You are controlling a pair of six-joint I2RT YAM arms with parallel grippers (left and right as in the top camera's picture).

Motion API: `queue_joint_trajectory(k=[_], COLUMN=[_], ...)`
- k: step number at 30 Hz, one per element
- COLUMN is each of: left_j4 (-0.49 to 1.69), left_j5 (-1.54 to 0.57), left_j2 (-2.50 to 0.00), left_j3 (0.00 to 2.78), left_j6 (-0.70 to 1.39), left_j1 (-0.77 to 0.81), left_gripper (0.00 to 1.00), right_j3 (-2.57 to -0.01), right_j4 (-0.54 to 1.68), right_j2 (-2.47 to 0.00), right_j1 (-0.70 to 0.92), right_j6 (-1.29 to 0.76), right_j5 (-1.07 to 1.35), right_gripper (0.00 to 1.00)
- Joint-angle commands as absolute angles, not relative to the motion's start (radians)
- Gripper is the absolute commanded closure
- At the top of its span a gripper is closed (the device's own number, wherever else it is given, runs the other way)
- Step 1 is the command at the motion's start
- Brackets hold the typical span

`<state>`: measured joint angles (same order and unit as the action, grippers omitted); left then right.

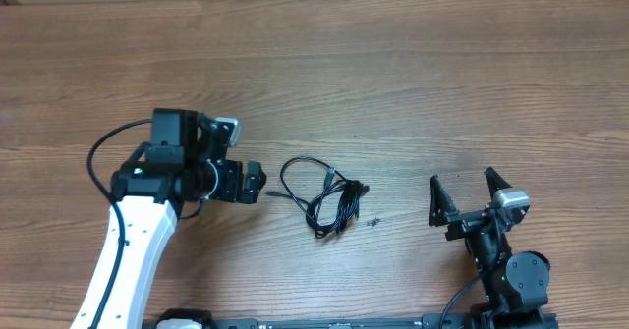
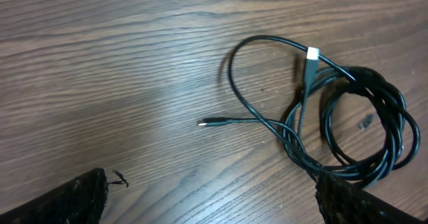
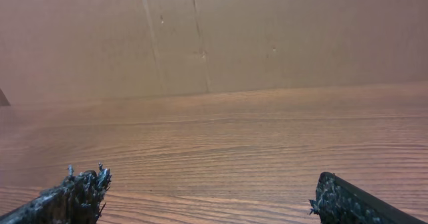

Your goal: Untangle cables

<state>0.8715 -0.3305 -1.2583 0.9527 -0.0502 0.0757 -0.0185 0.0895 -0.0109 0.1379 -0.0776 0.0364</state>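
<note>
Lining up a first pull on the tangle, as judged from the layout.

Left gripper: released, fingers spread wide with nothing between them. Pads black, rough, frayed at the edges.

Cables: flat on the table, just ahead of the left gripper's fingertips and biased toward its right finger. Well apart from the right gripper. Thin, round, glossy black sheathing, limp and light. One wide open loop nearest the left gripper, and beyond it several tighter turns stacked into a dense coil.

Slim plug end: metal-tipped, on a free strand directly ahead, between the fingers' lines. Likely best first grasp: close just behind the plug, then draw slowly away from the coil.

White-tipped plug: farther ahead, lying across the loop where it meets the coil. Probable snag point, so watch it while pulling.

Risk, as a judgement: whole bundle sliding along instead of unthreading. Pin the coil with the other gripper.

Small dark fragment: loose, just past the coil, identity unclear.

Table: wood-grain surface, matte, finely streaked.

Right gripper: unclenched, empty, fingers wide apart, with only table and a plain brown wall ahead of it.
</note>
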Motion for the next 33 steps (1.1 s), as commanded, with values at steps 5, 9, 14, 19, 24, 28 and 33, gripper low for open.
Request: queue_joint_trajectory(k=[5,9,14,19,24,28,33], left_j4=[0.867,0.867,0.863,0.863,0.863,0.862,0.862], left_j5=[-0.357,-0.357,-0.356,-0.356,-0.356,-0.356,-0.356], left_j2=[-1.301,-1.320,-1.337,-1.337,-1.337,-1.337,-1.337], left_j3=[0.978,0.978,0.978,0.978,0.978,0.978,0.978], left_j6=[-0.083,-0.083,-0.083,-0.083,-0.083,-0.083,-0.083], left_j1=[0.123,0.144,0.163,0.163,0.164,0.164,0.164], left_gripper=[0.00,0.00,0.00,0.00,0.00,0.00,0.00], right_j3=[-0.008,-0.008,-0.008,-0.008,-0.008,-0.008,-0.008], right_j4=[0.084,0.084,0.084,0.084,0.084,0.084,0.084], right_j2=[-0.003,-0.003,-0.003,-0.003,-0.003,-0.003,-0.003], right_j1=[0.138,0.138,0.138,0.138,0.138,0.138,0.138], right_j6=[-0.082,-0.082,-0.082,-0.082,-0.082,-0.082,-0.082], right_j5=[0.027,0.027,0.027,0.027,0.027,0.027,0.027], right_gripper=[0.00,0.00,0.00,0.00,0.00,0.00,0.00])
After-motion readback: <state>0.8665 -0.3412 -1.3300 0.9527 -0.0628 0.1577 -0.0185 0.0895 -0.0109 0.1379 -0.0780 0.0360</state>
